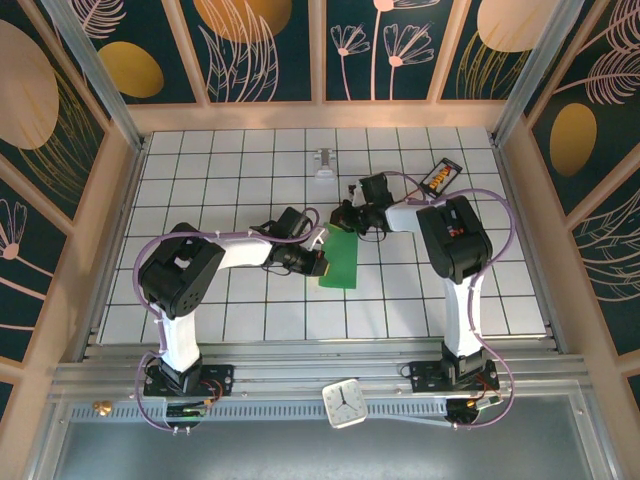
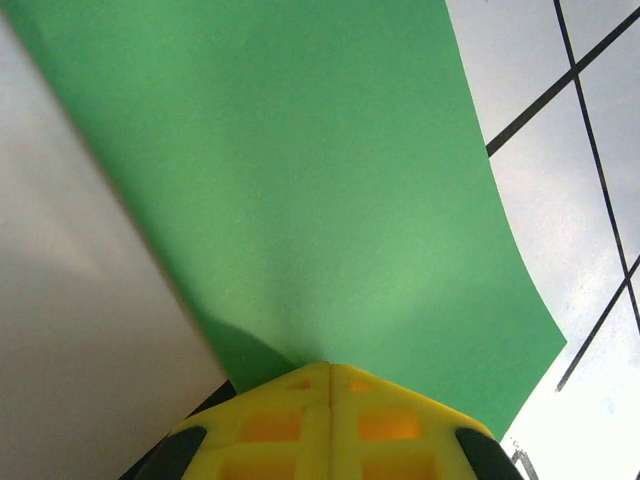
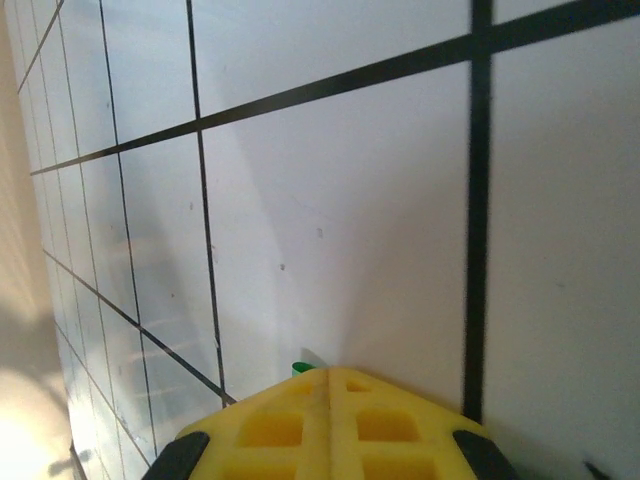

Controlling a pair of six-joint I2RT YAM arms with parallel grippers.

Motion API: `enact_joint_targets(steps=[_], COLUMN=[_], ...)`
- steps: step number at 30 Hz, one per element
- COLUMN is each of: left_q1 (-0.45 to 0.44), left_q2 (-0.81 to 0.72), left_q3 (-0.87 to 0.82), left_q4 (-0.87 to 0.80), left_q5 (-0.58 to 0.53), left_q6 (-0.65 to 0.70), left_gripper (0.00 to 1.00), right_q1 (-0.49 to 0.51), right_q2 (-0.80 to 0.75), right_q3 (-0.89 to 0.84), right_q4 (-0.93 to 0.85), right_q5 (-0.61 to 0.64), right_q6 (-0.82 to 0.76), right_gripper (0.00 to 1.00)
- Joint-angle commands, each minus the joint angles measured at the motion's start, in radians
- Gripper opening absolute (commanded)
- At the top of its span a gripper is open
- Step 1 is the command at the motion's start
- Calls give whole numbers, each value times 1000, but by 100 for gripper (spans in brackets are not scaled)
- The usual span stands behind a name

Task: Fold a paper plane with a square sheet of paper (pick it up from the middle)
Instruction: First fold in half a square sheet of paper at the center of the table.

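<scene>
1. Holding the green sheet of paper [image 1: 342,262] is the left hand [image 1: 318,263]. Its yellow fingers are pinched tight on the left edge of the sheet.
2. In the left wrist view, the left hand [image 2: 330,368] has the paper [image 2: 300,180] coming out from between its tips. The paper bends up and away in a soft curve.
3. The right hand [image 1: 347,222] is at the far end of the sheet. Its fingers are squeezed together too.
4. In the right wrist view, a tiny bit of green [image 3: 298,367] peeks out at the tips of the right hand [image 3: 330,372]. I think it is nipping the far edge or a corner.
5. The sheet is in the middle of the white tiled surface [image 1: 400,300], between the two hands. From above it looks long and thin. It may be folded or tipped up. I cannot tell which.
6. The paper is very light and thin. It flops and bends by itself, so one hand cannot keep it flat.
7. It is smooth and could slip out of a weak pinch. A hard pull could rip it or leave a bad crease.
8. The best place to hold it is right at an edge or a corner, with one hand on each side, so the middle is free to fold.
</scene>
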Motion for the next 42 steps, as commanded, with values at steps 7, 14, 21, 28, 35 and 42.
enact_joint_targets(steps=[7,14,21,28,35,42], left_q1=[-9,-3,1,2,3,2], left_q2=[72,88,92,92,90,96], left_q3=[-49,-37,-37,-36,-36,-40], left_q4=[-329,-340,-334,-330,-332,-349], left_q5=[-20,0,-8,-12,-18,-39], left_q6=[111,135,126,122,122,129], left_gripper=[0,0,0,0,0,0], right_q1=[-39,6,59,98,119,110], right_q2=[-154,-247,-230,-178,-137,-95], right_q3=[-151,-239,-294,-277,-250,-170], right_q4=[77,114,177,182,133,20], right_q5=[52,-1,-87,-111,-83,16], right_q6=[-22,-23,40,61,52,16], right_gripper=[0,0,0,0,0,0])
